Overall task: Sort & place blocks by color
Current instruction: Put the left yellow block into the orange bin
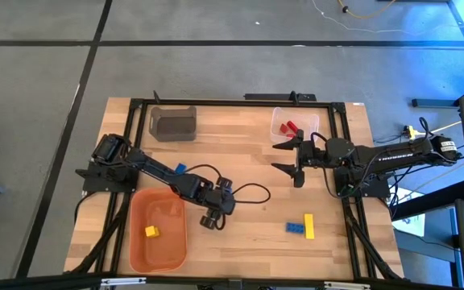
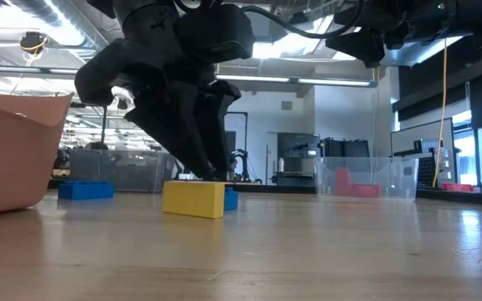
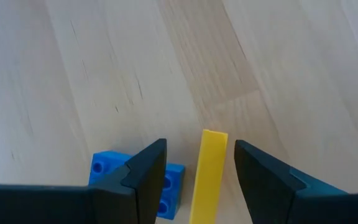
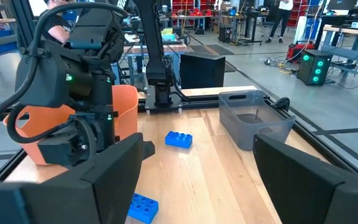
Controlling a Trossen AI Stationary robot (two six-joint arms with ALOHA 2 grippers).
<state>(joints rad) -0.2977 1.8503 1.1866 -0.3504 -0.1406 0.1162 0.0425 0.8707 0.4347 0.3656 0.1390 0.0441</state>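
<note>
My left gripper [image 3: 201, 146] is open and slants down at the table's near middle. Its fingers stand on either side of a long yellow block [image 3: 209, 180] lying on the wood, and I see a gap on both sides. In the low view the fingers [image 2: 210, 167] come down just over that yellow block [image 2: 193, 200]. A blue block [image 3: 109, 169] lies right beside it. The left arm [image 1: 210, 216] hides both blocks in the high view. My right gripper [image 1: 283, 157] waits open, held level and high at the right, touching nothing.
The orange bin [image 1: 135, 242] at the near left holds one yellow block [image 1: 151, 231]. A grey bin [image 1: 192, 121] stands far left. A clear bin [image 1: 312, 121] far right holds red blocks [image 1: 290, 127]. Loose on the wood are a blue block [image 1: 180, 169] and a yellow-blue pair [image 1: 303, 227].
</note>
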